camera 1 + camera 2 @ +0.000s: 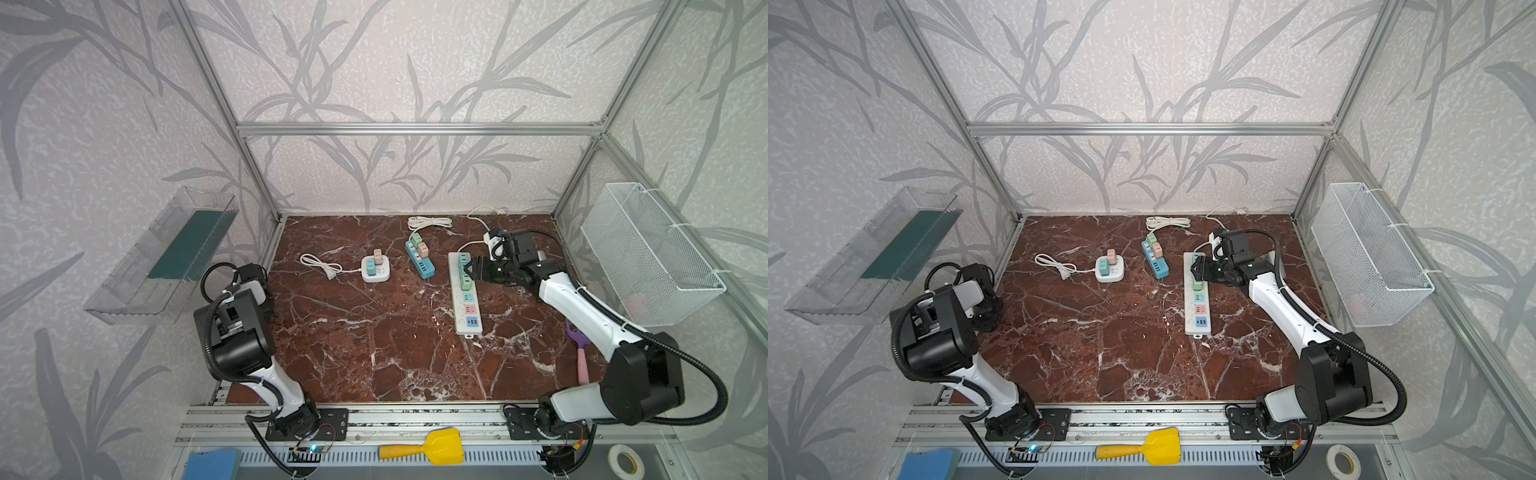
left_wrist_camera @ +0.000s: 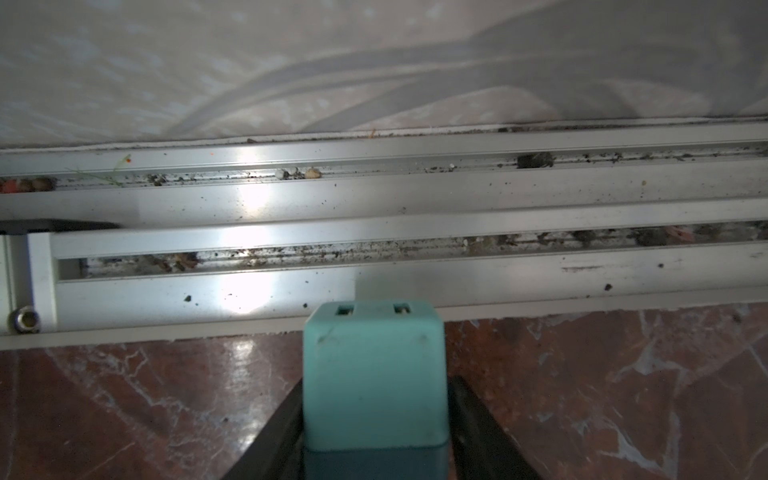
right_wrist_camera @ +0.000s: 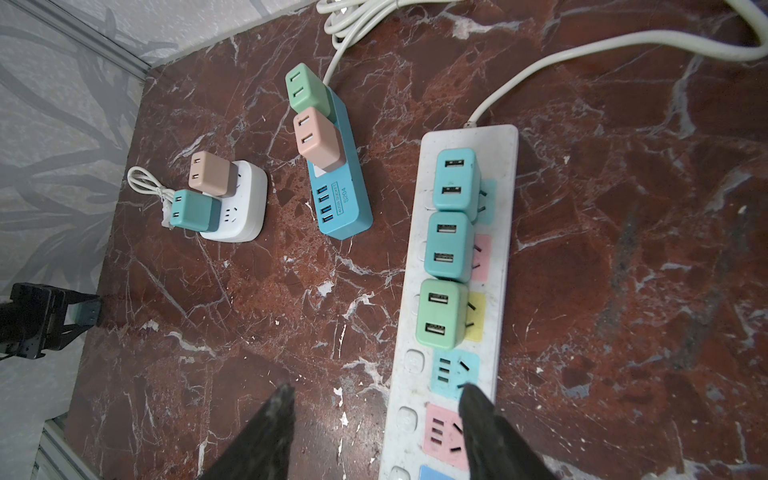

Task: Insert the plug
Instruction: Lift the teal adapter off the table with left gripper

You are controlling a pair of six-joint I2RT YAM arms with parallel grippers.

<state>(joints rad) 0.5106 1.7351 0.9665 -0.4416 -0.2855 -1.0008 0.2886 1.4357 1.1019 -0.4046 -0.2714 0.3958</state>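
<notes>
Item 1, left pincer (image 2: pixel 378 380): we record its two black fingers (image 2: pixel 473 415) pressed against opposite sides of the teal plug (image 2: pixel 374 374), clamped on it. The plug's two-slot face points away from the pincer. Below pincer and plug lies the red marble counter (image 2: pixel 145 395); whether the plug touches it we cannot tell. Just beyond the plug's face runs an aluminium rail (image 2: pixel 415 199) along the counter's edge, and past that a patterned wall (image 2: pixel 291 62).

Item 2, right pincer (image 3: pixel 376 390): we list it as spread apart with nothing between the fingers.
- One fingertip (image 3: pixel 471 395) hangs over the long white strip (image 3: pixel 500 266), at its free blue socket (image 3: pixel 453 370); the other hangs over bare counter just beside the strip.
- Close under the pincer: a free pink socket (image 3: pixel 442 432).
- Ahead of the pincer along the strip, nearest first: green plug (image 3: pixel 440 313), aqua plug (image 3: pixel 449 245), second aqua plug (image 3: pixel 453 178), each standing in the strip.
- Farther out to the side: blue strip (image 3: pixel 345 203) carrying a pink plug (image 3: pixel 318 139) and, beyond it, a mint plug (image 3: pixel 307 89).
- Farthest: white square block (image 3: pixel 245 199) carrying a tan plug (image 3: pixel 210 172) and a turquoise plug (image 3: pixel 195 210).

The two pincers sit well apart
</notes>
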